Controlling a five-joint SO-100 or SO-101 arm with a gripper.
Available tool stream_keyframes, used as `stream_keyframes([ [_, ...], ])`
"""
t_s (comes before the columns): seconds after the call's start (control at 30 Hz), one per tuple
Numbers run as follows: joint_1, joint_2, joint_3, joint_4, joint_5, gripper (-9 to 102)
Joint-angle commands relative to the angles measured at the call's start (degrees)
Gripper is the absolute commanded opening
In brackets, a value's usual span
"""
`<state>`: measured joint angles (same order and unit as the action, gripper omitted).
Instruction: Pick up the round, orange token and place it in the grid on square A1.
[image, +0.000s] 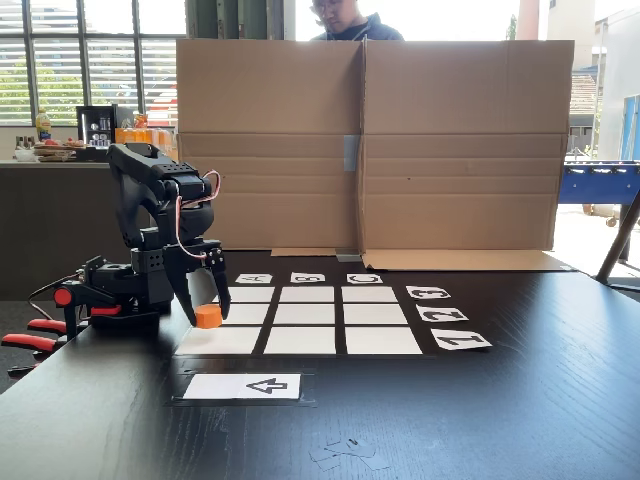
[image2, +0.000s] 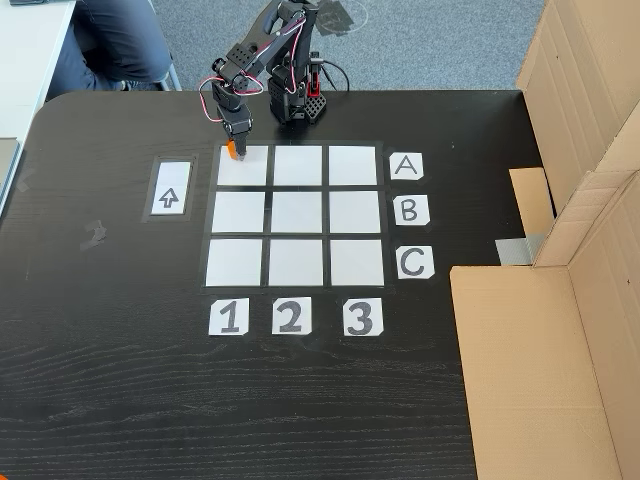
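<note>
- Front fixed view: the gripper has its jaws clamped on the orange token, right at the near left corner of the grid. The token looks to be a little way above the paper.
- My worry here: the token sits near the cell's left edge, so letting go now could leave it half off the paper.
- Top-down fixed view: the gripper and token are at the far left edge of square A1, just beside the arrow card.
- A finger dragging on release could nudge the token off or lift the paper cell.
</note>
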<state>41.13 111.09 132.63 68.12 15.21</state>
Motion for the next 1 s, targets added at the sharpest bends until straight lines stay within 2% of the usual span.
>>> stream_keyframes([
  [0.0,-0.97,-1.23,-0.18,-1.32,0.18,11],
  [0.23,-1.23,-5.36,-0.18,-4.31,0.09,11],
  [0.67,-4.31,-9.58,-0.18,-4.92,0.18,11],
  [0.97,-4.04,-8.88,-0.44,-4.92,0.18,20],
])
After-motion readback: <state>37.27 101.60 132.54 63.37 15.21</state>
